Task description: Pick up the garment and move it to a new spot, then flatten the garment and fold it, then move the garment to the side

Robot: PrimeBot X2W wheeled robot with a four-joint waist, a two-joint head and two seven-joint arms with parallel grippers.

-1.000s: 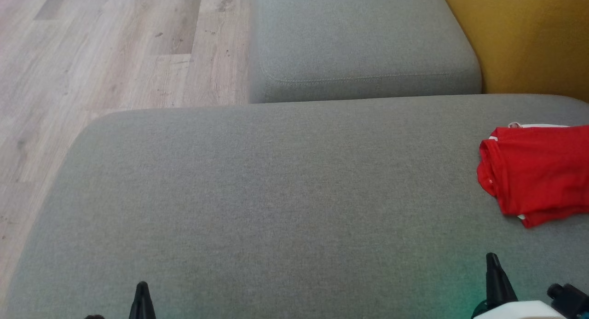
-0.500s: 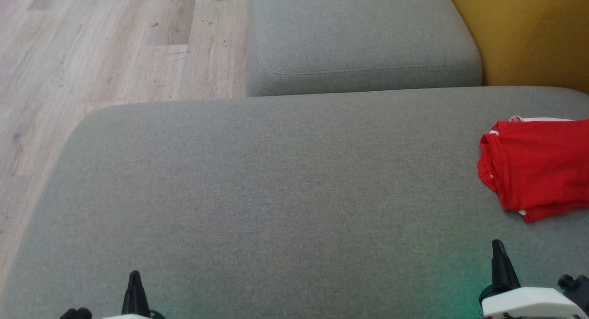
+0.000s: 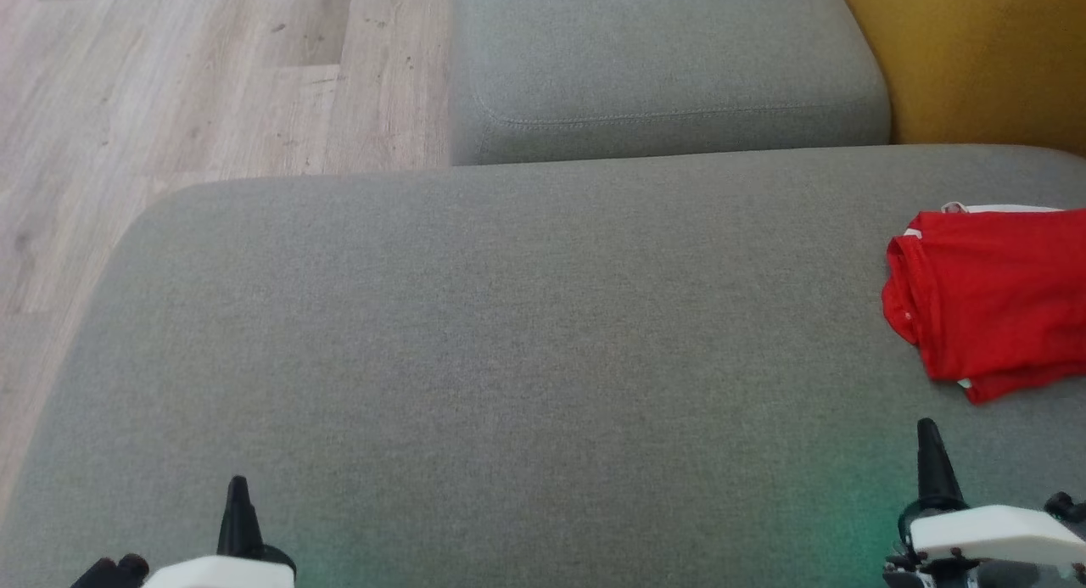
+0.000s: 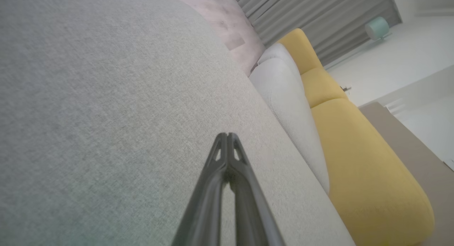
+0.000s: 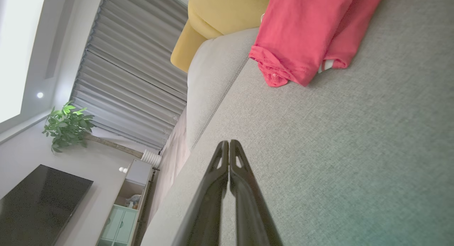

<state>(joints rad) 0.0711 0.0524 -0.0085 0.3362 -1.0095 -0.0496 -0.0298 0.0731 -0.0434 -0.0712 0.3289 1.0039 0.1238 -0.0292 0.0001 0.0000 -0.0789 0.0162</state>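
The left fingers (image 3: 238,496) are pressed fully together, tip against tip, with nothing between them. In the left wrist view they (image 4: 227,137) point out over bare grey fabric of the sofa seat (image 3: 509,359). Whether the tips touch the fabric or hang just above it cannot be told.

The right fingers (image 3: 929,452) are likewise closed tight and hold nothing. In the right wrist view the two dark fingers (image 5: 230,143) meet at a single point with no gap, aimed across the seat toward the garment (image 5: 308,29) but well short of it.

The garment (image 3: 993,299) is red with a little white trim at its edges. It lies folded into a rough rectangle on the right side of the sofa seat, partly cut off by the right edge of the head view. It sits ahead of the right fingers, apart from them, and far from the left fingers. Nothing touches it but the seat under it.

Beyond the seat lies a second grey cushion (image 3: 662,62), and to its right a mustard-yellow cushion (image 3: 976,53). A pale wooden floor (image 3: 170,87) runs along the left side of the sofa. The right wrist view also takes in grey curtains (image 5: 120,68), a green potted plant (image 5: 67,125), a dark television screen (image 5: 39,203) and a low cabinet with pale green drawers (image 5: 124,217).
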